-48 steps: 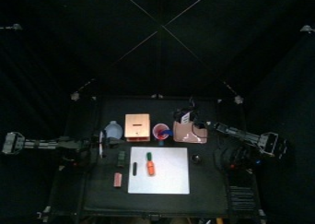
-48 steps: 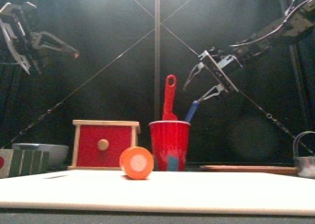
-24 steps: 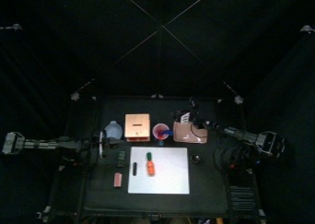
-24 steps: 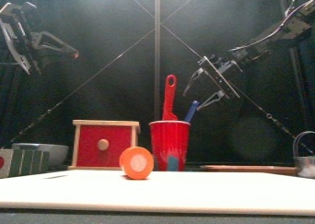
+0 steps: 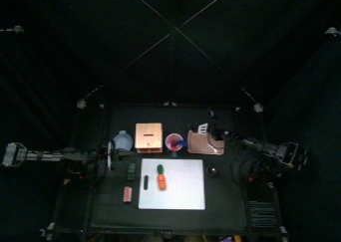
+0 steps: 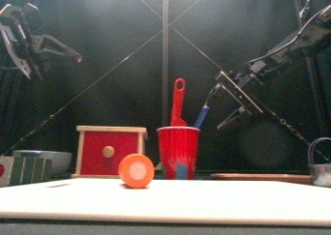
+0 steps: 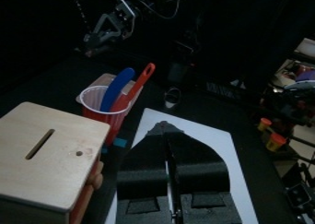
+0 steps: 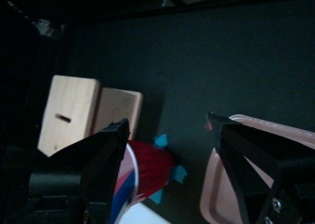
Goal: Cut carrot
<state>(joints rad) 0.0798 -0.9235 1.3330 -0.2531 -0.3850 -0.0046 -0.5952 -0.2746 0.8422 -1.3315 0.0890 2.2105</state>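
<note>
The carrot (image 5: 160, 176), orange-red with a green tip, lies on the left half of the white board (image 5: 184, 191). In the front view I see the carrot (image 6: 135, 170) end-on, on the white board (image 6: 195, 202). My left gripper (image 7: 164, 129) is shut and empty; it hangs over the board's left edge, high at the left of the front view (image 6: 54, 49). My right gripper (image 6: 234, 98) is open and empty, in the air right of the red cup (image 6: 177, 153). Its wrist view looks between the spread fingers (image 8: 114, 147) down at the red cup (image 8: 145, 169).
The cup holds a red spatula (image 6: 177, 101) and a blue tool (image 6: 200, 116). A wooden box with a slot (image 5: 148, 136) stands left of it and a brown board (image 5: 204, 144) right of it. A salmon-pink bar (image 5: 128, 193) lies left of the white board.
My right gripper has swung lower and further right, away from above the cup. The carrot's end sits slightly further left in the front view. The left arm is still.
</note>
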